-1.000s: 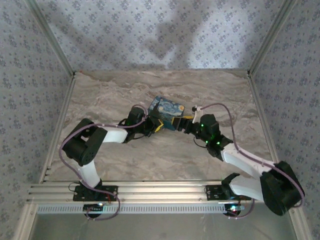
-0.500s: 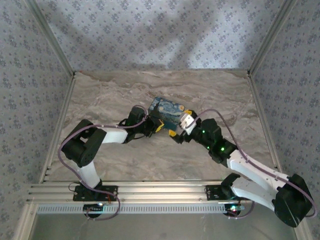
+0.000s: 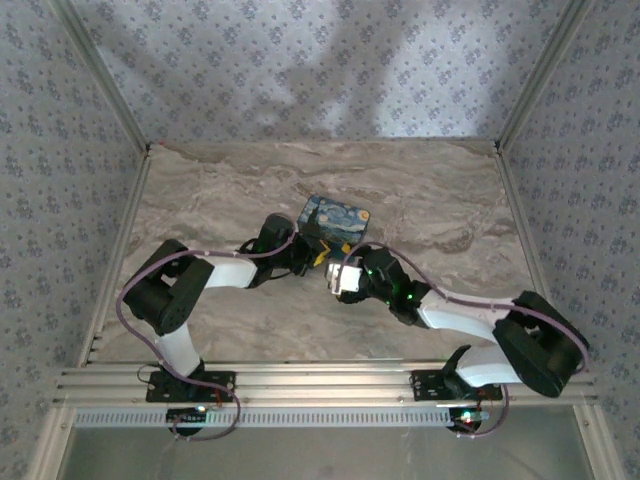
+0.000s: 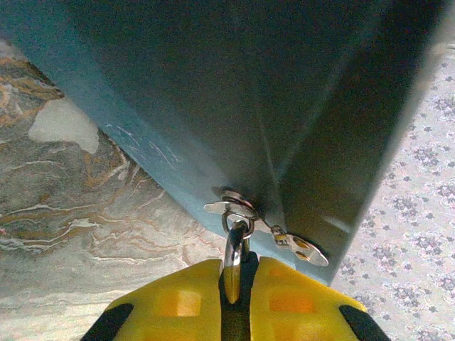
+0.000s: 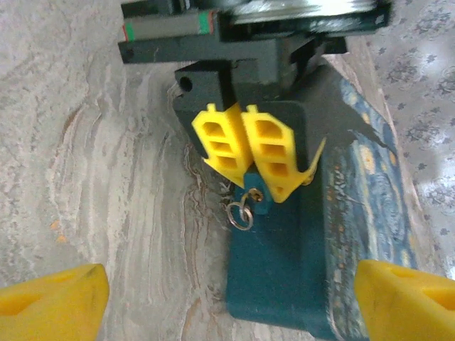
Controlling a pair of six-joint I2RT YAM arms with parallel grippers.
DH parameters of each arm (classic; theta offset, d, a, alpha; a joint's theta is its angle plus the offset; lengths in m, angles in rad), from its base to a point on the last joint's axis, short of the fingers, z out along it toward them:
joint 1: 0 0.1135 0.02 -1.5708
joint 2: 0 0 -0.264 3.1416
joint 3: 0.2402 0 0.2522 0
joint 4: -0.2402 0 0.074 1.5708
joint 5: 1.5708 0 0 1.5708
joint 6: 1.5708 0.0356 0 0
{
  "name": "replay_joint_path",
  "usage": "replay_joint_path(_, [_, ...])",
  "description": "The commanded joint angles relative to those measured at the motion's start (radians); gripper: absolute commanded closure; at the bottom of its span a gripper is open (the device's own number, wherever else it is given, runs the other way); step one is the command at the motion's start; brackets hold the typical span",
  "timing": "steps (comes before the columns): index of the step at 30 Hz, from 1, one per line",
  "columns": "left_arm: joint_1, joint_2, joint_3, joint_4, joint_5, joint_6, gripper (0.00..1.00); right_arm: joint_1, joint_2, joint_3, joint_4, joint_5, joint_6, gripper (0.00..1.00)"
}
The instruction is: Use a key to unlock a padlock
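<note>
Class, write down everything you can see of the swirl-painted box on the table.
The box is a small rectangular case, its top painted with blue-and-yellow swirls, its sides plain dark teal. It lies on the marble-patterned table, near the middle. A small silver metal fitting sits on one teal side, with a metal loop through it. The left gripper is shut on that loop.

Box point(image 3: 337, 220) painted in blue and yellow swirls sat around mid-table, turned slightly askew, with a plain dark teal side towards the near edge. Table point(image 3: 220, 190) had a grey-brown marbled top. Pale floral-patterned walls point(image 3: 300, 60) stood at the back and both sides. Silver metal posts point(image 3: 100, 70) rose at the back corners. Ribbed metal rails point(image 3: 320, 385) crossed the near edge.
</note>
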Motion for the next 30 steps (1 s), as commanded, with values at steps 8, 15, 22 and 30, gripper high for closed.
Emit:
replay_joint_path(8, [-0.014, -0.051, 0.002, 0.028, -0.014, -0.030, 1.00, 0.007, 0.158, 0.031, 0.189, 0.007, 0.038, 0.26])
replay_joint_path(15, [-0.017, -0.052, 0.005, 0.026, -0.013, -0.032, 1.00, 0.001, 0.201, 0.032, 0.247, 0.021, 0.068, 0.39])
replay_joint_path(22, [-0.023, -0.052, 0.008, 0.024, -0.014, -0.033, 1.00, -0.001, 0.229, 0.052, 0.263, 0.032, 0.080, 0.52])
replay_joint_path(30, [-0.024, -0.054, 0.006, 0.024, -0.016, -0.036, 1.00, -0.003, 0.261, 0.060, 0.303, 0.079, 0.089, 0.66])
